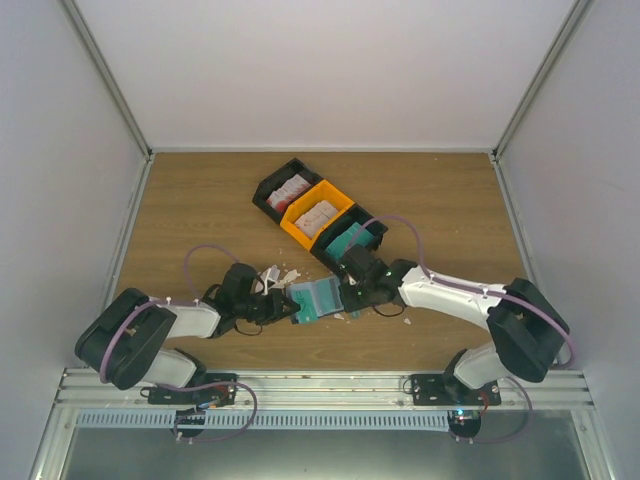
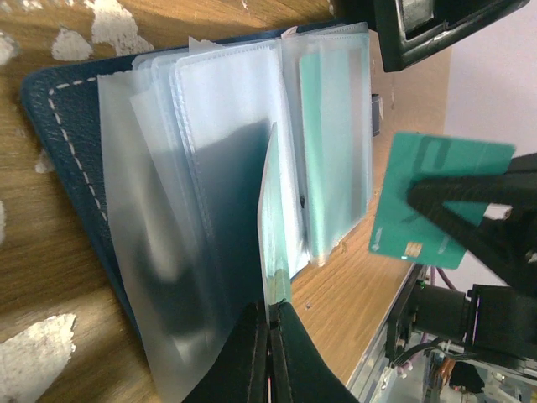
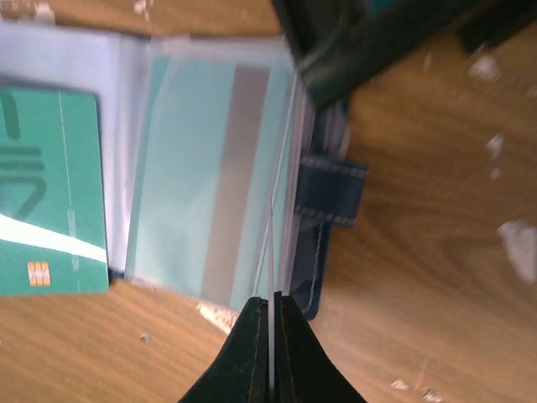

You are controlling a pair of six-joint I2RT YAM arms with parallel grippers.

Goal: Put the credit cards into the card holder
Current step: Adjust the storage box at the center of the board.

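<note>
one card holder, three bins, two arms

Top external: high at the near side, tilted down over the whole table; left wrist: very close, low, looking onto the open card holder; right wrist: equally close, from the opposite side; all three views share the card holder.

The card holder is dark navy with a line of pale stitching, and its inner sleeves are frosted clear. Beside it is a teal card with a gold chip. Inside it is a paler teal card with a grey stripe. Behind it are a black bin, an orange bin and a second black bin. Under it is the brown wood-grain bench, flecked with white scraps.
</note>
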